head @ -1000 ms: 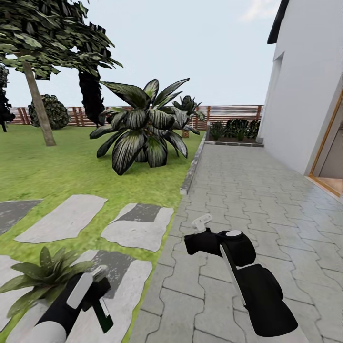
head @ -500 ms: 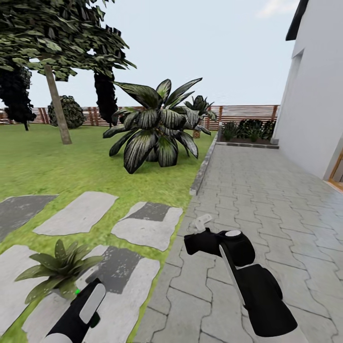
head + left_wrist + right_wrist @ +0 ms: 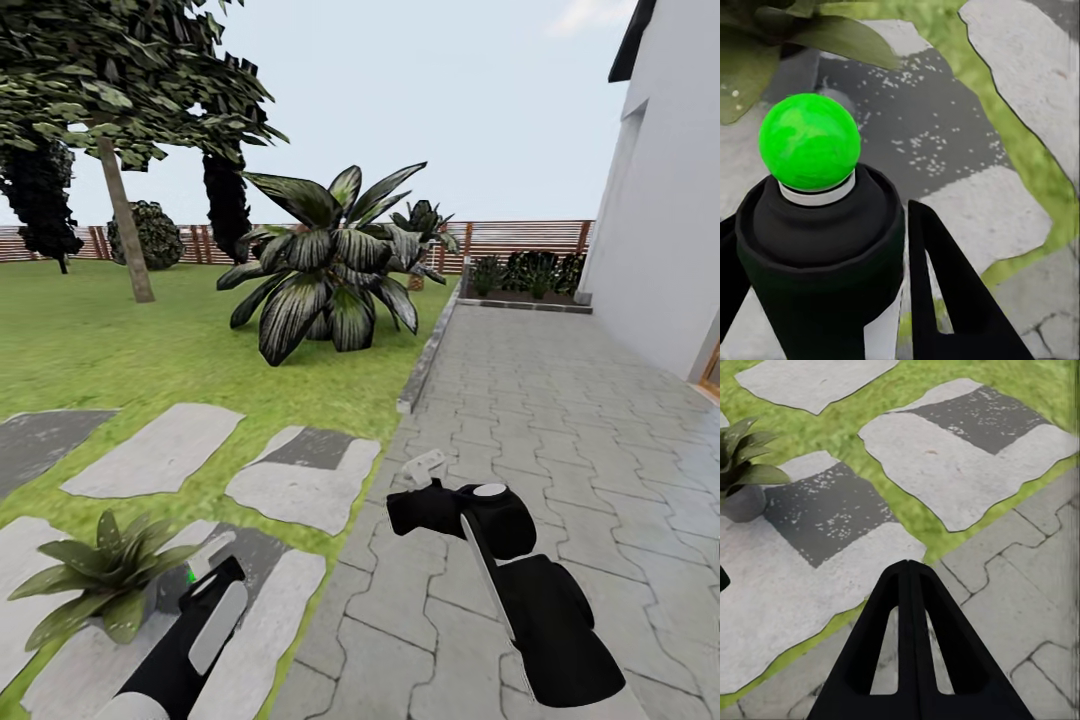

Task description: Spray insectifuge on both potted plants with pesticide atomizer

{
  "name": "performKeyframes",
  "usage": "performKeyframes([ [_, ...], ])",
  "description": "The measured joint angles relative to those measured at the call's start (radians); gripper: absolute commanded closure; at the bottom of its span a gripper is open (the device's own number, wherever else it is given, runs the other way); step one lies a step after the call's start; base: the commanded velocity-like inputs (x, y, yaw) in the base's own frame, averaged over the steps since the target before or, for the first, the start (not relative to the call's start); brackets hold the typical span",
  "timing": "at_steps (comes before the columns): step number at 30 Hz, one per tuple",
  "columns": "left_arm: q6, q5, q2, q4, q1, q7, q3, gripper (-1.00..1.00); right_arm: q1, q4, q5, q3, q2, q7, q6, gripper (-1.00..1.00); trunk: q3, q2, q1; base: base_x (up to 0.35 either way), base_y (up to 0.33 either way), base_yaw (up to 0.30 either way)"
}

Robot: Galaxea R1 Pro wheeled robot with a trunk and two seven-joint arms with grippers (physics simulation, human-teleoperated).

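Pesticide atomizer (image 3: 821, 247): dark bottle with a white band and a bright green rounded top, seen close in the left wrist view, held upright between the dark fingers (image 3: 945, 300) of the left gripper (image 3: 205, 575), which are clamped on its body. In the head view the atomizer (image 3: 200, 568) shows only as a green spot at the end of the left arm, low at the near left, above a stepping stone (image 3: 240, 610).

Potted plant (image 3: 100, 575): low rosette of pointed green leaves, just beside the atomizer on its left, standing on the pale stepping stones. The right wrist view shows its small grey pot (image 3: 742, 502). The left wrist view shows leaves (image 3: 832, 34) close ahead of the bottle top, and tiny whitish specks (image 3: 922, 146) scattered over the dark patch of stone beyond.

Right gripper (image 3: 911, 577): fingers together, tips meeting, hanging over the edge between stone and grey paving (image 3: 560, 420). In the head view the right gripper (image 3: 425, 468) sits mid-frame above the paving.

Surroundings: green lawn (image 3: 120, 350), a big striped-leaf bush (image 3: 330, 265), a tree (image 3: 120, 90), a wooden fence (image 3: 510, 238) and a white house wall (image 3: 660, 220).
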Motion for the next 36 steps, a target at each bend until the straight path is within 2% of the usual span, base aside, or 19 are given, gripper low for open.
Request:
performKeyframes([
  [8, 0.004, 0.008, -0.004, -0.003, 0.0, 0.038, 0.004, 1.0, 0.0, 0.0, 0.0, 0.001, -0.001, 0.0, 0.0, 1.0, 0.0, 0.0, 0.0, 0.19, -0.303, 0.0],
  [12, 0.0, 0.01, 0.008, 0.004, 0.0, 0.039, 0.015, 1.0, 0.0, 0.0, -0.002, 0.002, -0.001, 0.002, 0.0, 1.0, 0.0, 0.0, 0.0, 0.278, -0.146, 0.1],
  [21, -0.003, 0.013, 0.015, 0.039, 0.002, 0.026, 0.078, 1.0, 0.001, 0.0, -0.003, 0.004, -0.001, 0.002, -0.001, 1.0, 0.0, 0.0, 0.0, 0.32, 0.067, 0.269],
  [27, -0.008, 0.013, 0.012, 0.046, 0.002, 0.023, 0.08, 1.0, 0.0, 0.0, -0.003, 0.003, 0.0, 0.002, -0.001, 1.0, 0.0, 0.0, 0.0, 0.083, 0.023, 0.29],
  [36, -0.009, 0.011, 0.01, 0.066, 0.001, 0.025, 0.08, 1.0, 0.0, 0.0, -0.002, 0.002, 0.0, 0.001, 0.0, 1.0, 0.0, 0.0, 0.0, 0.003, -0.301, 0.104],
])
